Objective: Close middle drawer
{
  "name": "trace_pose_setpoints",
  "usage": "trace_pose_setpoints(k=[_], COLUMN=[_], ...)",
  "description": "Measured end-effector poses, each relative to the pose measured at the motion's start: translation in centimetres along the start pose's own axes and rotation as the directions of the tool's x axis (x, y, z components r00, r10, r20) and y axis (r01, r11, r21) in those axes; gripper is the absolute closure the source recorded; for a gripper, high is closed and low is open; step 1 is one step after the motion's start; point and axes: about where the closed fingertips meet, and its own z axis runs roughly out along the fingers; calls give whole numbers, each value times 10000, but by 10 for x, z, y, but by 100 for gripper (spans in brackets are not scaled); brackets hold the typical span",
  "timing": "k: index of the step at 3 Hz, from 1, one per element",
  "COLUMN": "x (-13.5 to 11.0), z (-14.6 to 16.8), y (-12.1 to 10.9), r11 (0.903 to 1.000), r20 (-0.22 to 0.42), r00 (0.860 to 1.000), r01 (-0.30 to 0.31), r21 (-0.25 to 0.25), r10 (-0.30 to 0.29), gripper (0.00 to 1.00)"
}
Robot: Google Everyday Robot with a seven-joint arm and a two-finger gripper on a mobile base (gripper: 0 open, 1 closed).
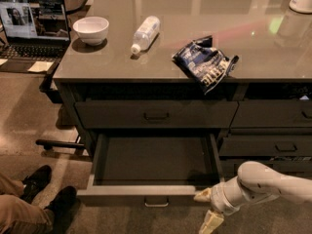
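While the middle drawer (152,165) stands pulled out below the bench (243,13), under a shut drawer of the same width, the pincer (206,208) sits low at the right end of its front, two cream fingers (211,221) spread apart, gripping nothing. On the bench lie a white bowl (90,29), a toppled plastic bottle (145,33) and a blue snack bag (204,65)

No text or label can be read anywhere
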Motion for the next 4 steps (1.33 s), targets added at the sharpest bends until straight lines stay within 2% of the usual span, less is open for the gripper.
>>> trace_pose_setpoints(k=[1,2,3,4], x=[-11,-42,-42,-39], z=[6,15,15,15], y=[-21,-65,-65,-63], r11=[9997,9965,9966,9959], r20=[124,443,443,496], r00=[9996,9970,9970,9979], r01=[241,606,606,370], r21=[102,567,566,821], r10=[-242,-632,-632,-412], gripper=[0,0,0,0])
